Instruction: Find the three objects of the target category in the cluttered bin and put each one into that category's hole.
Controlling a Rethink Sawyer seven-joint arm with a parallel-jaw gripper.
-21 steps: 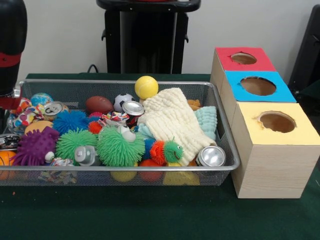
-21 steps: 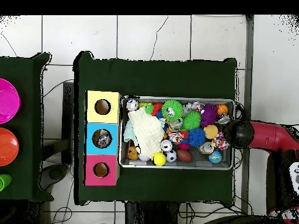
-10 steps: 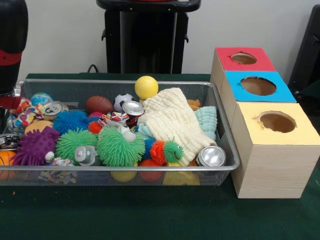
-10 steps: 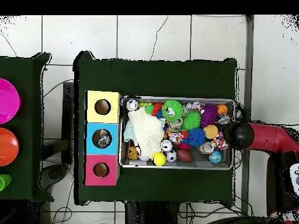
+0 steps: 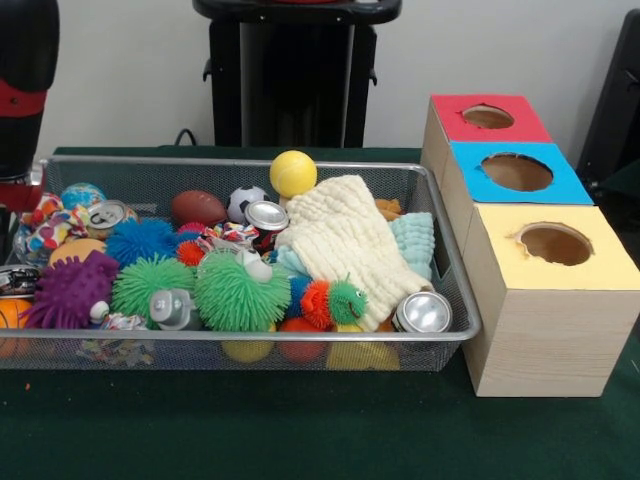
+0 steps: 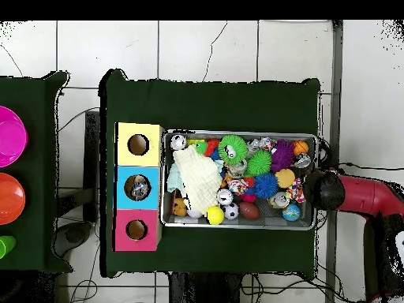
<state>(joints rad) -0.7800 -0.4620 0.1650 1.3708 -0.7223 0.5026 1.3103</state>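
The red and black arm (image 5: 25,90) hangs at one end of the wire mesh bin (image 5: 300,168), just outside its short wall; in the overhead view its dark rounded end (image 6: 325,190) sits right at the bin's rim. The gripper itself is hidden below the arm, so whether the jaws are open or closed, or hold anything, cannot be told.

Nearest to that end of the arm lie a knotted multicoloured rope toy (image 5: 45,228), a small globe ball (image 5: 82,196), a silver can (image 5: 106,217) on its side and an orange ball (image 5: 12,316) against the mesh. A little further along come a purple spiky ball (image 5: 68,293), a blue spiky ball (image 5: 142,240), a small green spiky ball (image 5: 145,284) and a larger green spiky ball (image 5: 240,293), with a grey can (image 5: 172,310) between the two green ones. Toward the middle sit a brown football (image 5: 197,208), a soccer ball (image 5: 245,202) and another can (image 5: 266,216). A yellow ball (image 5: 292,174) rests against the long wall, touching a cream knitted cloth (image 5: 345,240) that drapes over the heap. A striped caterpillar toy (image 5: 330,302) lies at the cloth's edge, and a silver can (image 5: 422,312) lies in the corner farthest from the arm.

Beyond that far end, well apart from the arm, stand three wooden boxes touching in a row, each with a round hole on top: yellow box (image 5: 550,300), blue box (image 5: 515,175), red box (image 5: 485,118). In the overhead view something shows inside the blue box's hole.
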